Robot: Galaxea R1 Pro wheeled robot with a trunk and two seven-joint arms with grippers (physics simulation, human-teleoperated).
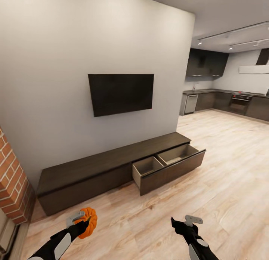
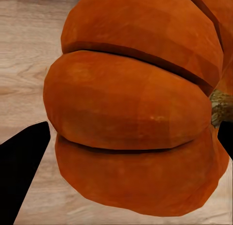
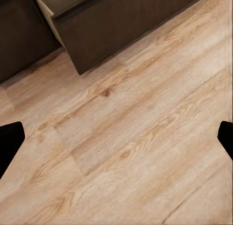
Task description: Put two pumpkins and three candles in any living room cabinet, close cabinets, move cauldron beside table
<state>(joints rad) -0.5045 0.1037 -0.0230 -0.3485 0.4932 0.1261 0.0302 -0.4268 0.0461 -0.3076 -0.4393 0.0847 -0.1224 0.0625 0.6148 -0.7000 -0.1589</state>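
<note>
The left gripper [image 1: 83,222] holds an orange pumpkin [image 1: 88,222] clamped between its fingers. The right gripper [image 1: 184,222] is spread wide, empty. Ahead of both, the cabinet [image 1: 112,166] has one drawer [image 1: 168,166] pulled out.

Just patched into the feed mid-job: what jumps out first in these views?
The bright orange pumpkin clamped in the left gripper at the lower left stands out most. Ahead, the long dark cabinet sits under the black wall TV with its right-hand drawer pulled open. The right gripper hangs with its jaws apart over bare wooden floor.
</note>
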